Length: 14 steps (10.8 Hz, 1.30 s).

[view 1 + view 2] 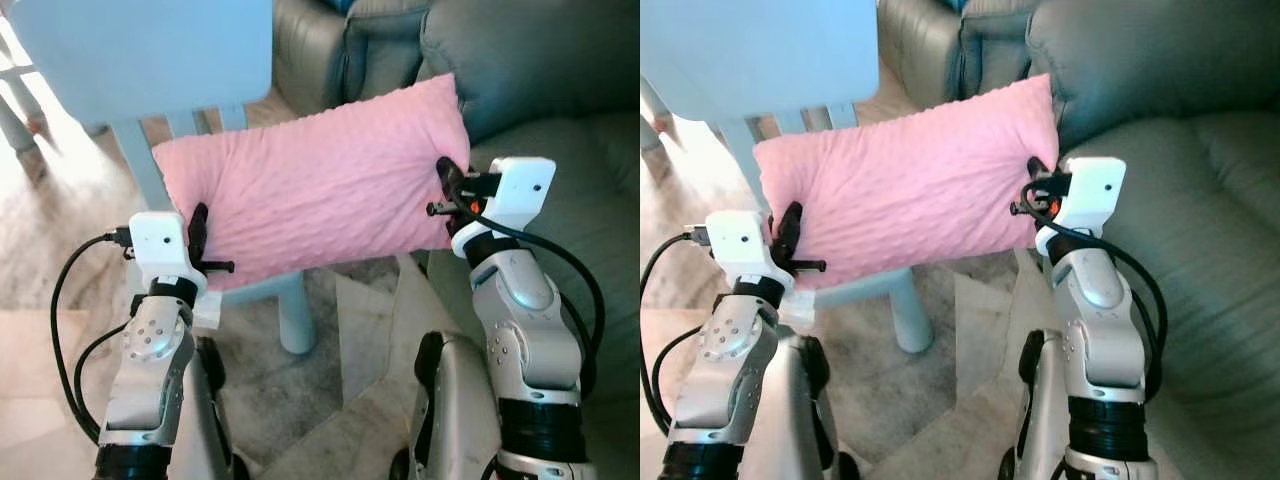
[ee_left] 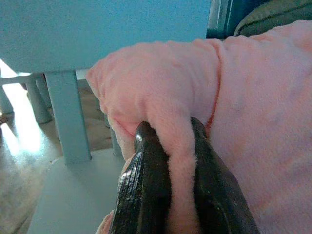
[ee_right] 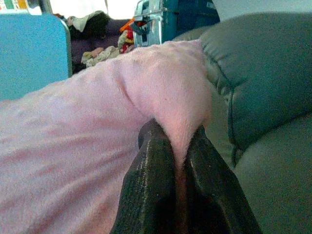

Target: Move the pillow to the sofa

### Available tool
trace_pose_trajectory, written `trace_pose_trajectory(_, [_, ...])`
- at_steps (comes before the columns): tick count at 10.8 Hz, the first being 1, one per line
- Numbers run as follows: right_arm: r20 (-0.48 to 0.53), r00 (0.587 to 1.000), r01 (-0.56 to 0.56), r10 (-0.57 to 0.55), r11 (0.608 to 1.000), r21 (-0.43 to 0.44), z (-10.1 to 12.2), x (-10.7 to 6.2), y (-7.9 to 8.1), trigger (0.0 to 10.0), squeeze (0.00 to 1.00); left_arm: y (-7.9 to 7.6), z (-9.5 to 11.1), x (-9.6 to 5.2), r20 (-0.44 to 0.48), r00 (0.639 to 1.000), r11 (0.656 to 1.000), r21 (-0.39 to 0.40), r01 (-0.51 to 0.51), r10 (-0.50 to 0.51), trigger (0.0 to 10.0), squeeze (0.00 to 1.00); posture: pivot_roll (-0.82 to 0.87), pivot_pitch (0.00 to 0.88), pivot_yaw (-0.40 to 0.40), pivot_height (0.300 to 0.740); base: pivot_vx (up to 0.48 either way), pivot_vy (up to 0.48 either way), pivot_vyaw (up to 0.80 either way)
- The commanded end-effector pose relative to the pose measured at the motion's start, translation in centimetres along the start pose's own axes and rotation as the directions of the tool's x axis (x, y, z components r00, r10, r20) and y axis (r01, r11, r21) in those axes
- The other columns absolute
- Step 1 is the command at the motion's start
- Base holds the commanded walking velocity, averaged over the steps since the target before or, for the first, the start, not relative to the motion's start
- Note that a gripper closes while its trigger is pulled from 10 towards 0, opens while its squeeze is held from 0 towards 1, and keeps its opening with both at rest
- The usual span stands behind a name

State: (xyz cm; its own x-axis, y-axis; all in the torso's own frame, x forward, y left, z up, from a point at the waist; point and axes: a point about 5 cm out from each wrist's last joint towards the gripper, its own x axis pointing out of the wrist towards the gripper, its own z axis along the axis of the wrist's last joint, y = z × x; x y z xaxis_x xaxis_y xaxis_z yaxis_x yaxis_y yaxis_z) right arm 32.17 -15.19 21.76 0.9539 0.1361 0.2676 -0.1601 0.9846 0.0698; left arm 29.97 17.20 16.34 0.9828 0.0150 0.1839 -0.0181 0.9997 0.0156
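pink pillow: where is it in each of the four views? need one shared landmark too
Left eye: pink pillow centre frame, held between both arms.
Right eye: centre-left, ahead of the blue chair.
Left wrist: fills the right side; a fold pinched in the left pincer.
Right wrist: left and centre; a corner pinched in the right pincer.
Shared landmark: grey sofa.

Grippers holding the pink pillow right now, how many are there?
2. The left gripper pinches the pillow at its end by the blue chair; the right gripper pinches the end by the sofa.
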Motion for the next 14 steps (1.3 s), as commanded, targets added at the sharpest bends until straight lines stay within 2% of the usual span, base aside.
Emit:
trace_pose_trajectory(1, [0.037, 0.999, 0.023, -0.023, 1.0, -0.004, 1.0, 0.2, -0.5, 0.0, 0.0, 0.4, -0.1, 0.0, -0.003, 1.0, 1.0, 0.011, -0.012, 0.012, 0.0, 0.0, -0.07, 0.023, 0.018, 0.434, 0.0, 0.0, 0.0])
trace_pose_trajectory(9, [0.034, 0.999, 0.017, -0.017, 1.0, 0.004, 1.1, 0.1, -0.5, 0.0, 0.0, -0.3, -0.5, -0.2, -0.02, 1.0, 1.0, 0.004, 0.005, -0.005, 0.0, 0.0, -0.08, 0.025, 0.021, 0.529, 0.0, 0.0, 0.0])
trace_pose_trajectory(14, [0.032, 0.999, 0.012, -0.012, 1.0, 0.003, 1.2, 0.1, -0.6, 0.0, 0.0, -0.8, -0.7, -0.3, -0.023, 1.0, 1.0, -0.011, 0.018, -0.018, 0.0, 0.0, -0.08, 0.028, 0.018, 0.624, 0.0, 0.0, 0.0])
